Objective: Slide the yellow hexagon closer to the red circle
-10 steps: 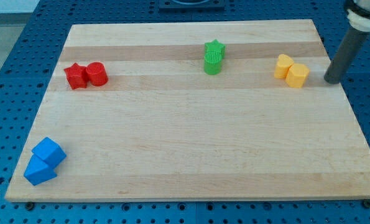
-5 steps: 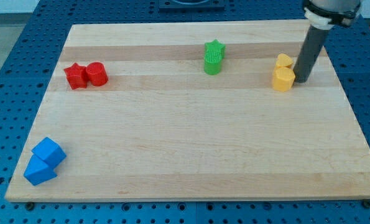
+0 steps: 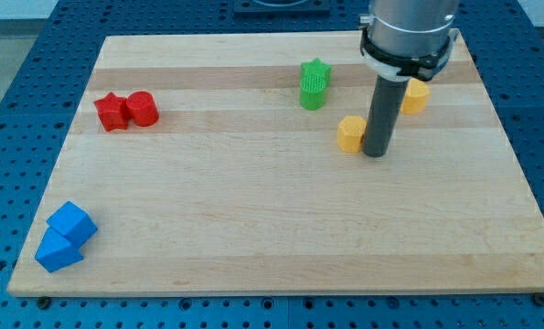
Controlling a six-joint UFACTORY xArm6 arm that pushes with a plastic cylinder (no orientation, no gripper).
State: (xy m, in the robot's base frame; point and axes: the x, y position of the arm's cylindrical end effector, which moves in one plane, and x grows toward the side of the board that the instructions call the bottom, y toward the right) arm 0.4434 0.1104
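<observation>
Dark straight rod w/ my tip, grey collar above

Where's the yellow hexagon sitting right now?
The yellow hexagon sits right of the board's centre, just below-right of the green blocks, with my tip touching its right side.

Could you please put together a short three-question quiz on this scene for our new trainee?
1. True or false: my tip sits on the view's right side of the yellow hexagon.
2. Which block stands nearest the red circle? A) red star B) green star C) a blue block
3. Fill in: the other yellow block lies toward the view's ____ of the rod.

Key: 1 true; 2 A; 3 right.
</observation>
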